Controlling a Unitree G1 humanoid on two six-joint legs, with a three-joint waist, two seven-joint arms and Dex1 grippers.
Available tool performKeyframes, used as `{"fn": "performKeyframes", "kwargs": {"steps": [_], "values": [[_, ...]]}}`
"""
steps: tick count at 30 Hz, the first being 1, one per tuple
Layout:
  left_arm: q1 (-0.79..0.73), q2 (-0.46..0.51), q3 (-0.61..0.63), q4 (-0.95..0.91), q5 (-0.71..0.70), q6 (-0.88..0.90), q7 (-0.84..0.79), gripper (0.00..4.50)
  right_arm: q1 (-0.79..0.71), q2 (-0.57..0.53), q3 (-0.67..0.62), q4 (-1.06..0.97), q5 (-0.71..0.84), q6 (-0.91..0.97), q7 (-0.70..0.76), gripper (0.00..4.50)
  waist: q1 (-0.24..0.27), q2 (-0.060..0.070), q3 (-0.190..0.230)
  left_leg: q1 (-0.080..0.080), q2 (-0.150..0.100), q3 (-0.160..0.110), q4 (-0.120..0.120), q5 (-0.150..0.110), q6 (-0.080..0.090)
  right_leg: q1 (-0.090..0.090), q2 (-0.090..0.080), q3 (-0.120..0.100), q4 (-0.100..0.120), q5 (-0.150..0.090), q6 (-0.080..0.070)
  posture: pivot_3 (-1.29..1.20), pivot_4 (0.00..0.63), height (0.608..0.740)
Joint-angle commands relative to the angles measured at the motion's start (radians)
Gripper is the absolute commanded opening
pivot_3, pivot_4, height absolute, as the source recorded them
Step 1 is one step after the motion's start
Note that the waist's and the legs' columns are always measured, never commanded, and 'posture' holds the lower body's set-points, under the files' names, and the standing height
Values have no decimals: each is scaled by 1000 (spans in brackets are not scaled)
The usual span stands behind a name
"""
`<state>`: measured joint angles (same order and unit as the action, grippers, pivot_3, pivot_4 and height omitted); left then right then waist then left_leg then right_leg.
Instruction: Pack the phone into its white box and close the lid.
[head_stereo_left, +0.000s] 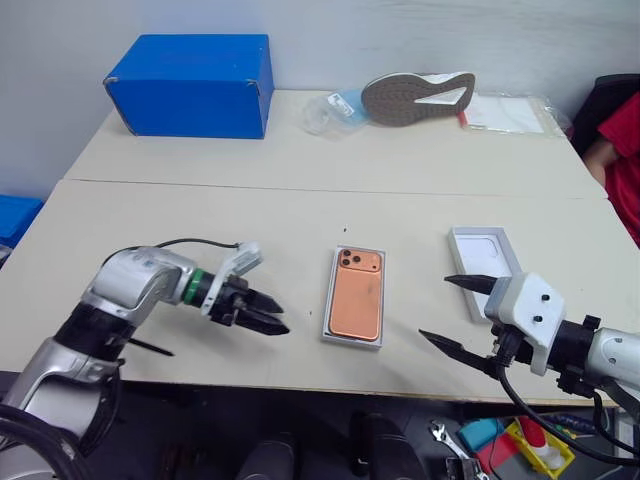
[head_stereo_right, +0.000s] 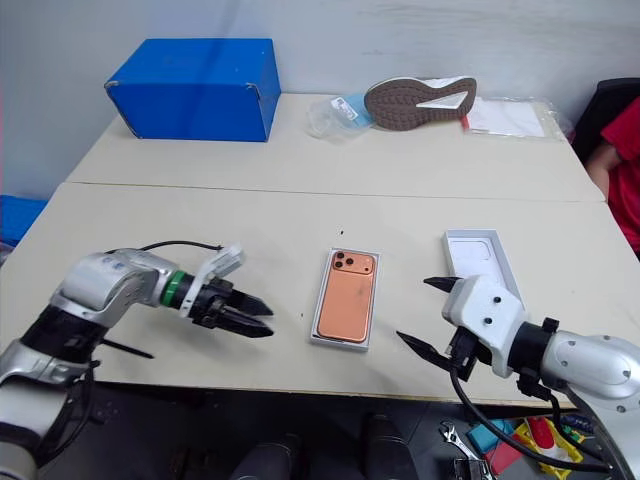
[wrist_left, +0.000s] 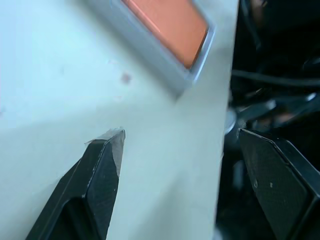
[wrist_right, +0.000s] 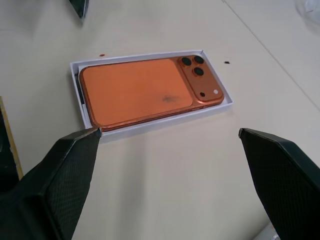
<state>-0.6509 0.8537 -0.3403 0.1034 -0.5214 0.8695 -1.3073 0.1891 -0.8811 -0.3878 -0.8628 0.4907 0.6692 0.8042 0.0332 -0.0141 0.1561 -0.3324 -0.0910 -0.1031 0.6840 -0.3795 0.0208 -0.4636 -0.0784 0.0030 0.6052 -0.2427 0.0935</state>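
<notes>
Now phone (head_stereo_left: 356, 294) in white box (head_stereo_left: 327, 325) | between left gripper (head_stereo_left: 264, 312), right gripper (head_stereo_left: 460, 315)

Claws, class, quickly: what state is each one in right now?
Left claw: open, holding nothing.
Right claw: open wide, holding nothing.

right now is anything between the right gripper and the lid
Nothing visible. The lid lies inside-up on bare table just beyond the open right gripper; the phone in its white box sits off to the side.

No legible text — none anywhere
</notes>
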Motion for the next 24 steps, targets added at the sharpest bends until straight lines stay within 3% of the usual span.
{"fn": "performKeyframes", "kwargs": {"steps": [1,7,8,10,16,21,24], "values": [[-71,-18,135,97,-21,-151,-85,3777,55,-6,-126,-11,45,-15,57,4500,18,0,0,-1,0,-1,0,0,1,0,0,0,-1,1,0,0,150,740],[-249,-78,171,235,43,-336,-185,3777,195,-22,-347,53,68,-42,206,4500,29,-1,0,-2,-1,0,1,-1,5,2,0,-1,-4,3,3,0,150,740],[-276,-86,172,248,43,-336,-206,4128,213,-26,-375,67,68,-49,231,4500,26,-1,0,-3,-1,1,1,-2,6,3,0,-1,-5,4,5,0,150,740],[-316,-97,169,225,29,-310,-248,4462,264,-36,-433,107,53,-77,293,4500,21,-1,0,-3,-1,2,1,-3,9,3,0,0,-5,4,6,0,150,740],[-315,-135,174,27,-29,-273,-251,4462,315,-71,-474,233,-6,-166,386,4500,5,-1,0,-3,-1,4,1,-4,10,3,1,3,-7,5,8,0,150,740],[-282,-147,178,-53,-42,-280,-224,4462,252,-96,-420,242,17,-65,310,4500,-8,1,1,-2,0,4,1,-3,9,3,1,3,-6,5,8,0,150,740],[-274,-162,184,-62,-41,-288,-204,4462,127,-95,-340,205,78,144,129,4500,-10,1,1,-1,0,4,2,-3,8,3,1,3,-7,6,7,0,150,740]]}}
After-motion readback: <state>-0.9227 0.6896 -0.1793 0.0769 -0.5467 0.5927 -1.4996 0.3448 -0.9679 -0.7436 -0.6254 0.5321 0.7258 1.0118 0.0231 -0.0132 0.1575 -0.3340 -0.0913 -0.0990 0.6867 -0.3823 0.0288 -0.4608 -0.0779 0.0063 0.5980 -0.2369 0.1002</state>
